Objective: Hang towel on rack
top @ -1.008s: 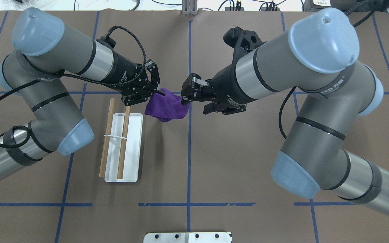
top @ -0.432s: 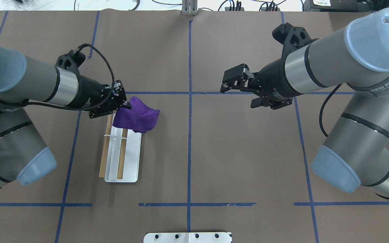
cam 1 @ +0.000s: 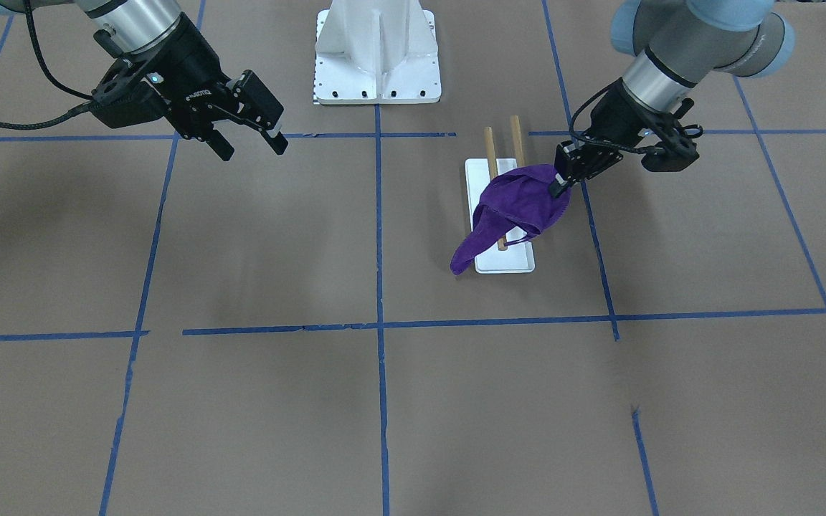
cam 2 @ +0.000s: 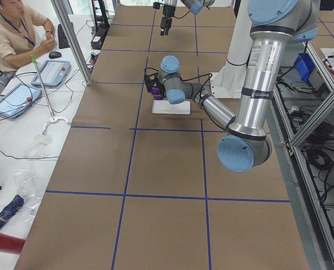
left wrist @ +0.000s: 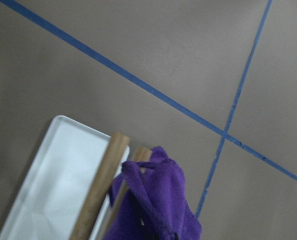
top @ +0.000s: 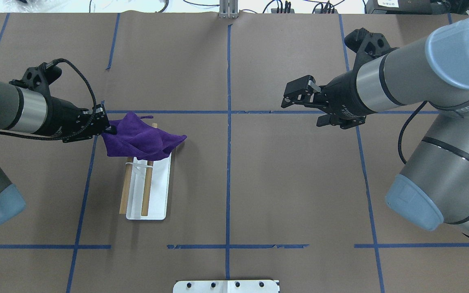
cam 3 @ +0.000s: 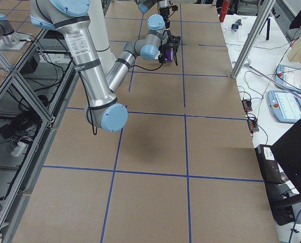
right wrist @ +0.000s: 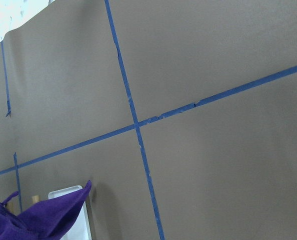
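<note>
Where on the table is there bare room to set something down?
Bare: the table between the rack and the right gripper. Crowded: the rack's far end, where the left gripper holds the towel over the rods.

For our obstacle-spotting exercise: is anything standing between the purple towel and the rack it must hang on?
Nothing visible does. The towel, gripped by the left hand, lies over one end of the rack; the right hand is well aside, open.

Robot lab: taped table (top: 279,183), operator (cam 2: 12,34), teach pendants (cam 2: 50,72).
</note>
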`<state>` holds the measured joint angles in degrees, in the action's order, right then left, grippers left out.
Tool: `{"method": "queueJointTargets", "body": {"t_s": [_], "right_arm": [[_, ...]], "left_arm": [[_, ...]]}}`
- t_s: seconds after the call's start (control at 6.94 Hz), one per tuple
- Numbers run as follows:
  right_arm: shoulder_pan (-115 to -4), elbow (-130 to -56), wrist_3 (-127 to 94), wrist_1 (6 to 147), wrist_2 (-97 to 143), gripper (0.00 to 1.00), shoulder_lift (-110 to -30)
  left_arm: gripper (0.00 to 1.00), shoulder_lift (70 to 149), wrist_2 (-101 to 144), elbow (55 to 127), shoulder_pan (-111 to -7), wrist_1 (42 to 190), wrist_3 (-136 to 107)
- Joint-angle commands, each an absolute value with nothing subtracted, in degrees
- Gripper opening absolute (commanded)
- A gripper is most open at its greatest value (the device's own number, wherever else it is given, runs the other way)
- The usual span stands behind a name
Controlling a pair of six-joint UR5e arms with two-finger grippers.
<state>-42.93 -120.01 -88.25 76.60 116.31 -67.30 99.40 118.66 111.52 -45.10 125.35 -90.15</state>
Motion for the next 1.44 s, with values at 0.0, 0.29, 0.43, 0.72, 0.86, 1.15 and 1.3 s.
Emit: {"method": "queueJointTargets", "body": {"t_s": [0.0,0.29,0.43,0.72,0.86,1.15,1.3], "right_arm": [[-43.33,-119.97,-88.24,76.64,116.02,1.00,-67.67],[-44.03,-119.97,-88.24,76.64,116.02,1.00,-68.73],[-44.03,-119.97,-88.24,76.64,116.02,1.00,-68.82],[-44.21,-119.97,-88.24,76.64,115.93,1.00,-68.82],[-44.38,-119.97,-88.24,76.55,115.93,1.00,-68.99],[-47.44,-119.97,-87.98,76.64,116.10,1.00,-73.62],[-49.03,-119.97,-86.85,76.64,116.10,1.00,-76.18]], "left_arm": [[0.00,98.79,118.74,110.31,-45.44,125.51,-89.03],[0.22,99.22,118.57,108.38,-45.09,125.60,-89.03],[0.42,99.23,118.30,107.76,-45.09,125.60,-89.03],[1.00,99.06,118.21,107.67,-45.09,125.68,-89.38],[1.00,98.88,118.21,107.32,-45.09,125.68,-89.21],[1.00,98.97,118.73,106.70,-45.44,125.33,-86.86],[1.00,98.44,118.91,106.61,-45.96,124.29,-77.35]]}}
